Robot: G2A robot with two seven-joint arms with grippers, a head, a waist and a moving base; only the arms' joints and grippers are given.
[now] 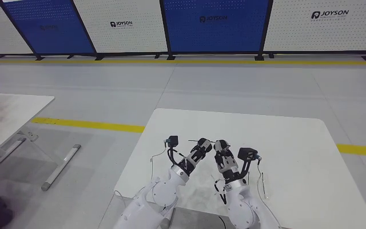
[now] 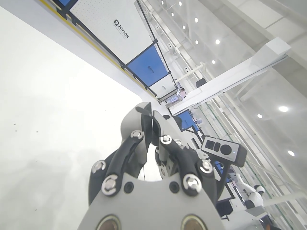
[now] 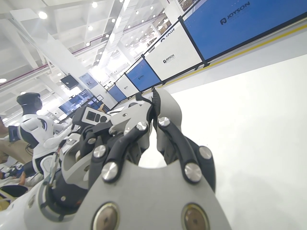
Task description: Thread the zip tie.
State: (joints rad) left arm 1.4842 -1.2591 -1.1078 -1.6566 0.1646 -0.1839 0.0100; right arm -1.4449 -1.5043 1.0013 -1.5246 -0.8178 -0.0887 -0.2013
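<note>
Mid-threading I reckon: left gripper [image 2: 152, 116] and right gripper [image 3: 153, 104] both clamp the zip tie [image 3: 141, 97] up over the table [image 1: 286, 149], next I need tail lined into the head slot.

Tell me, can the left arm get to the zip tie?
Probably yes. The left fingers look shut on a thin black strip, likely the zip tie that the right fingers pinch close beside them. Nothing sits between.
</note>
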